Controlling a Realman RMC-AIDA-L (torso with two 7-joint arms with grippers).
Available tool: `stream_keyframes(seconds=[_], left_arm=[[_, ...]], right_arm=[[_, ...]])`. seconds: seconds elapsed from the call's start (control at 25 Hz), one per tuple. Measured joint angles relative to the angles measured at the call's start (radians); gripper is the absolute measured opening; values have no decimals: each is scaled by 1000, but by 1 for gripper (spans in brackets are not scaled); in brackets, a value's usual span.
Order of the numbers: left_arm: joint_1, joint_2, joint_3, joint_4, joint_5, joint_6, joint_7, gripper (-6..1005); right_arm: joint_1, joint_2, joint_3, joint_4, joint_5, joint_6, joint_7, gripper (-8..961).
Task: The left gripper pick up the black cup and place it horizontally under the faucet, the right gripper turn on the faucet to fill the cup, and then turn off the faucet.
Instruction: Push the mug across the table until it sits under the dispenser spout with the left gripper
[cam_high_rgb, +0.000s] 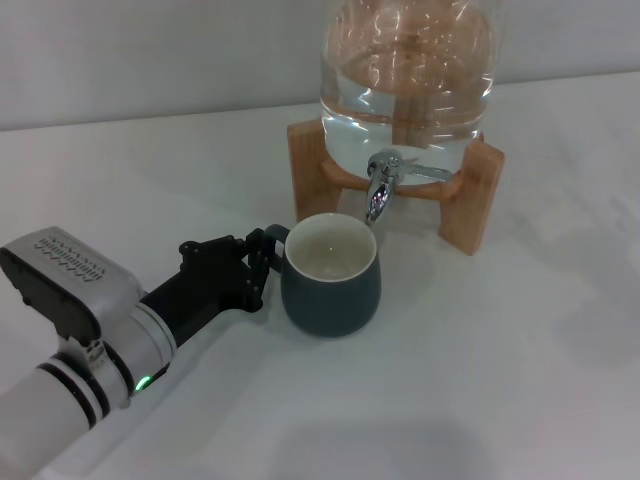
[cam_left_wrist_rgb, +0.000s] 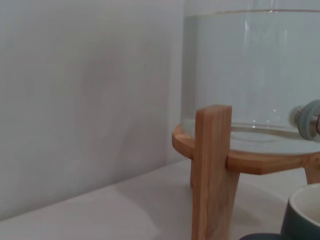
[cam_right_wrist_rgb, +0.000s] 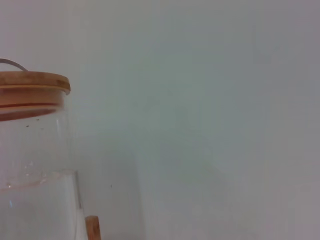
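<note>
Black cup (cam_high_rgb: 330, 275), upright on tabletop (cam_high_rgb: 480, 360) under faucet (cam_high_rgb: 381, 190), clamped at its handle by left claw (cam_high_rgb: 262, 262); placement judged done, lever-opening by unseen right claw required next.

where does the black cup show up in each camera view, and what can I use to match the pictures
Head view: the black cup stands upright at centre, under the faucet, with the left gripper at its handle side.
Left wrist view: only part of the cup's rim shows, in the lower right corner.
Right wrist view: not in it.
Shared landmark: the glass water jar on its wooden stand.
</note>
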Motion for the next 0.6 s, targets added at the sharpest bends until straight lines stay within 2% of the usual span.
stream_keyframes(seconds=[0.28,0.6], left_arm=[[-24,0,-6,-36,0,101,-24,97],[-32,0,-10,-50,1,111,-27,98]], right_arm=[[-1,0,-1,0,-6,5,0,854],[-7,0,-1,0,-6,12,0,854]])
